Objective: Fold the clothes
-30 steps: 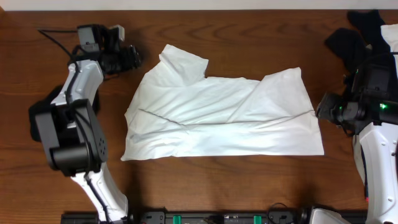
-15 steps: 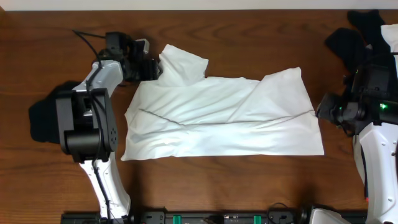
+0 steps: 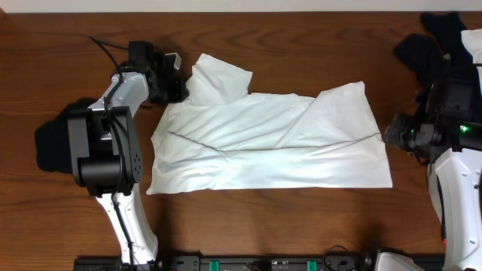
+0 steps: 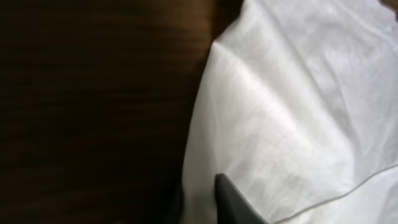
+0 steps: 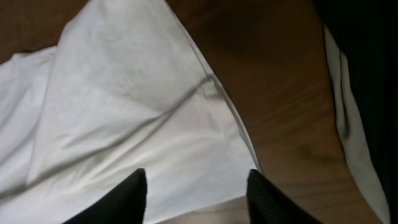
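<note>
A white T-shirt lies spread and creased across the middle of the wooden table, with one sleeve sticking up at the top left. My left gripper is at that sleeve's left edge. In the left wrist view one dark fingertip shows at the edge of the T-shirt, and the left gripper is still closing. My right gripper hovers at the shirt's right edge. There the right gripper is open over the T-shirt, and holds nothing.
A heap of black and white clothes lies at the back right corner, and shows as a dark garment in the right wrist view. A dark cloth sits under the left arm. Bare wood runs along the front.
My left gripper has swung right from the bare table onto the sleeve's edge and is closing there. The right arm and the shirt's body have stayed put.
</note>
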